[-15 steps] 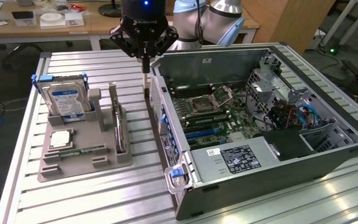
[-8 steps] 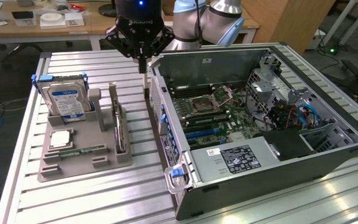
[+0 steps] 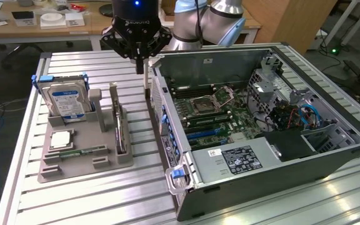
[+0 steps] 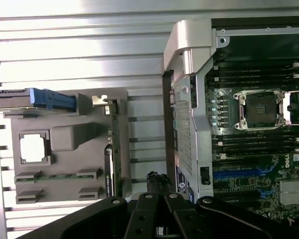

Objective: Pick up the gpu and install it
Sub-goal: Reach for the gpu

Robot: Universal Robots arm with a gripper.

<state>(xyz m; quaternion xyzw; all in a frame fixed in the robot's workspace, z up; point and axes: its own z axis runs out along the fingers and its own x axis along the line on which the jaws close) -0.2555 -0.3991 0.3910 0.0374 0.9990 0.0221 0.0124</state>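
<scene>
Aluminium slat table (image 3: 99, 192) with an open PC case (image 3: 280, 183) on its side. A grey holder (image 3: 73, 173) sits beside it, on the exterior view's left.

The gpu (image 3: 121, 129) is in the holder, standing on edge in its slot. Its silvery bracket end is at the far side, nearest the arm. Nothing is touching it.

Above the strip of table between holder and case hangs the gripper (image 3: 140, 68), close to the case's rear wall. Its fingers are pressed together with nothing between them. It is up near the gpu's bracket end, offset toward the case and clear of the card.

From the wrist view the gpu shows edge-on as a thin green board edge. The dark gripper tip is over the slats between card and case.

Also in the holder:
- hard drive (image 3: 67, 101) with a blue label, upright at the far end
- CPU (image 3: 61, 139) flat in its pocket
- RAM stick (image 3: 80, 152) standing on its long edge, near the CPU

The motherboard (image 3: 230, 117) is exposed inside the case, with the socket (image 4: 261, 107) in the middle and blue slots toward the rear wall. Behind the table are desks and a person-free bit of lab clutter, too far off to make out.
</scene>
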